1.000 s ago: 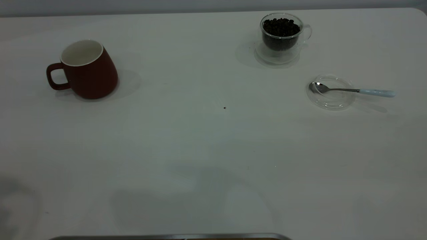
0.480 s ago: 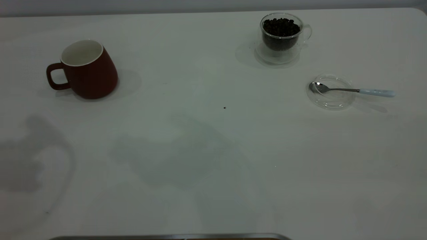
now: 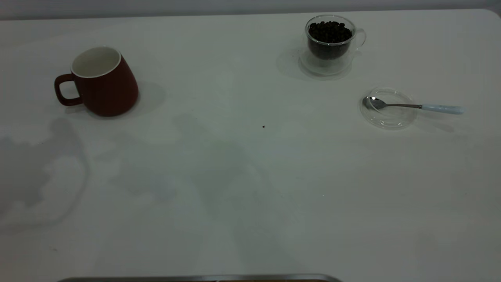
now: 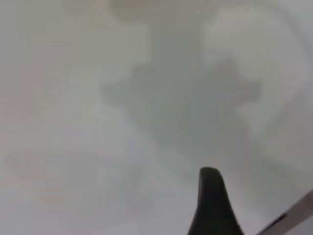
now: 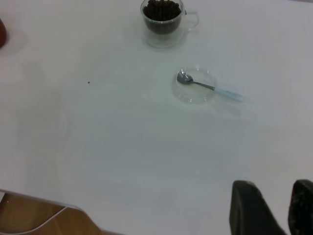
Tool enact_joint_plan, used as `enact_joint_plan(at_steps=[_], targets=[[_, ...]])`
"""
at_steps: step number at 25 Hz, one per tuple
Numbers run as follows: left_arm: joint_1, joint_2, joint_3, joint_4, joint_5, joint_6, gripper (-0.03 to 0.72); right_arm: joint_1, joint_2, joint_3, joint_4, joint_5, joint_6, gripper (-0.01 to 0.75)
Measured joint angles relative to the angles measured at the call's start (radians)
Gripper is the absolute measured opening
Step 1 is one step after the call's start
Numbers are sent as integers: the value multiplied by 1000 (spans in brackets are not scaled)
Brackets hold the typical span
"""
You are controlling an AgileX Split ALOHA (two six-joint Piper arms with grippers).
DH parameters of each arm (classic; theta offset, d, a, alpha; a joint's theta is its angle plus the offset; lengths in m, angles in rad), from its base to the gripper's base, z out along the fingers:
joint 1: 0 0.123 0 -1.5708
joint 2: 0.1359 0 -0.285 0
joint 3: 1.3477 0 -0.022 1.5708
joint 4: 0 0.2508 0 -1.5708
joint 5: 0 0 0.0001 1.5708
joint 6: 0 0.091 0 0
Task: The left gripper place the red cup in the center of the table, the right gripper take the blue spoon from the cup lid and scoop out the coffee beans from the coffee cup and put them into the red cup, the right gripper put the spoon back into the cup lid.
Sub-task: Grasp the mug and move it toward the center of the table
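The red cup (image 3: 102, 81) stood upright at the table's (image 3: 250, 188) left, untouched, likely heavy, rigid and glazed-slick, best taken by rim or handle; the right gripper (image 5: 271, 208) hung apart, the left wide open.

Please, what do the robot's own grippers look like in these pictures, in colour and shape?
Little of them shows. In the left wrist view, one finger of the left gripper appears as a black, rounded, tapering tip. In the right wrist view, the right gripper shows two black fingers with blunt rounded ends and a gap between them. No cables or markings are visible, and the exterior view shows only shadows.
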Motion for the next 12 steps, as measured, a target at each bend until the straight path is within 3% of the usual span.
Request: enact_joint_plan(at_steps=[12], targets=[[0,248,-144,36,-160,69,577,0,0,0,0,0,0,239]])
